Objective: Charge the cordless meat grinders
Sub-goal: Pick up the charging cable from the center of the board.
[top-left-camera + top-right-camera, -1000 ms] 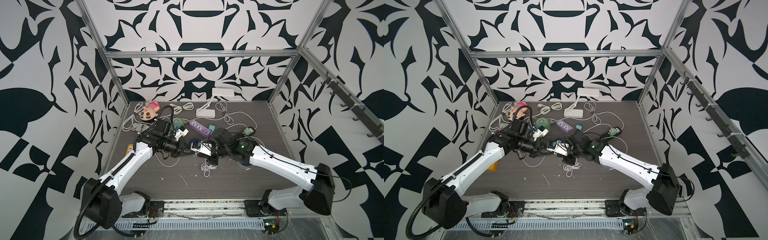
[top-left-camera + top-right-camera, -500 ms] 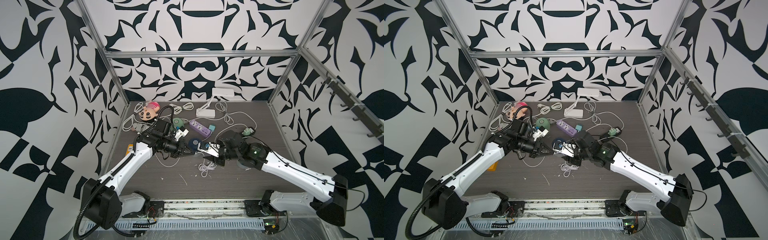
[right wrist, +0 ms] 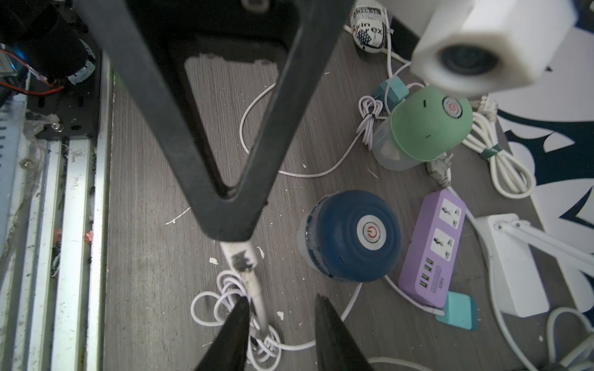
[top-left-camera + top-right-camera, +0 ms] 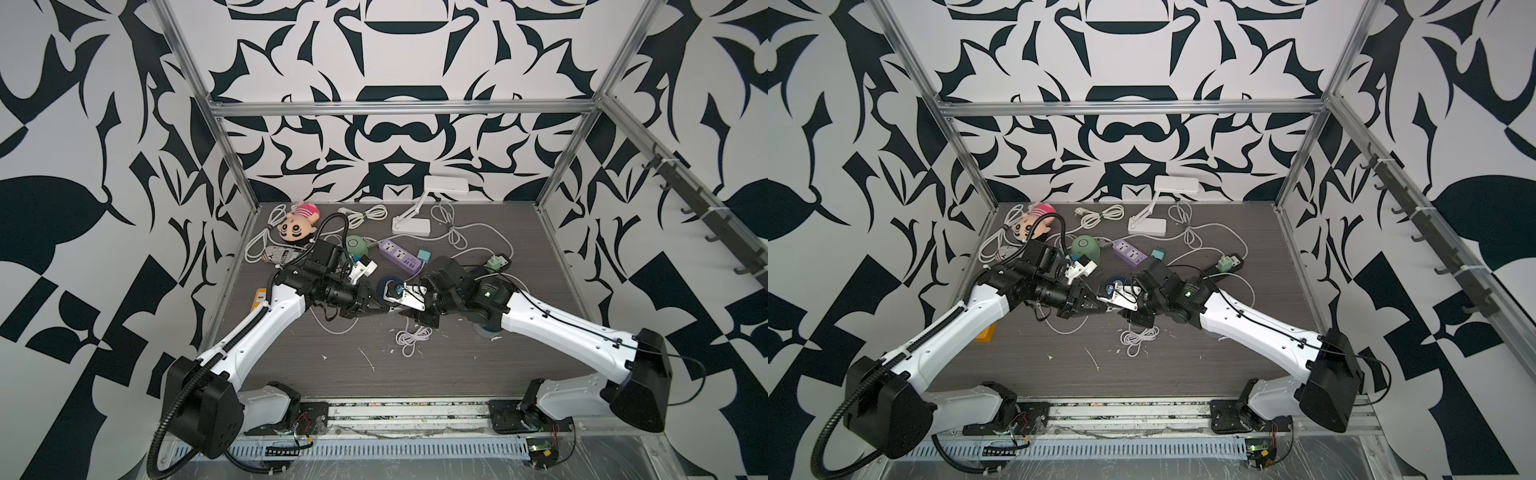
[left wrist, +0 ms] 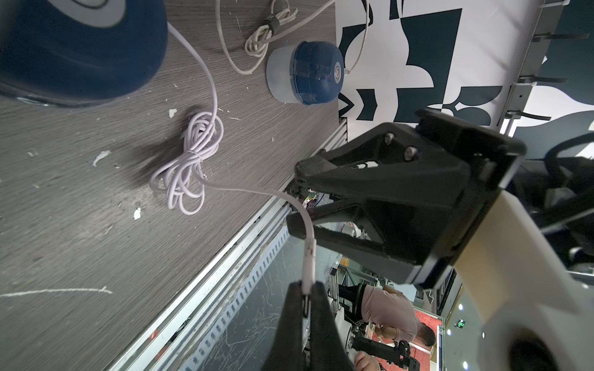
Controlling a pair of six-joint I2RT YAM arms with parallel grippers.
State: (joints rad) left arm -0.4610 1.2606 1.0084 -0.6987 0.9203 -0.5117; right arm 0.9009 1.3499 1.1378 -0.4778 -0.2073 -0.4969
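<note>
Left gripper (image 5: 307,287) clamped on the plug of a pale lilac charging cable (image 5: 193,154); right gripper (image 3: 281,298) spread, empty. The navy dome-topped plastic grinder (image 3: 350,234), beside the purple power strip (image 3: 434,244), is judged light, rigid, smooth, best gripped at its clear cup. Another navy grinder (image 5: 305,77), masked by the right arm in both top views, is shown whole in the left wrist view.

Table (image 3: 144,192) grey wood-grain, matt; navy grinder (image 3: 350,234) smooth plastic dome, frosted cup; purple strip (image 3: 434,244) glossy plastic; white cable (image 5: 193,154) smooth.
</note>
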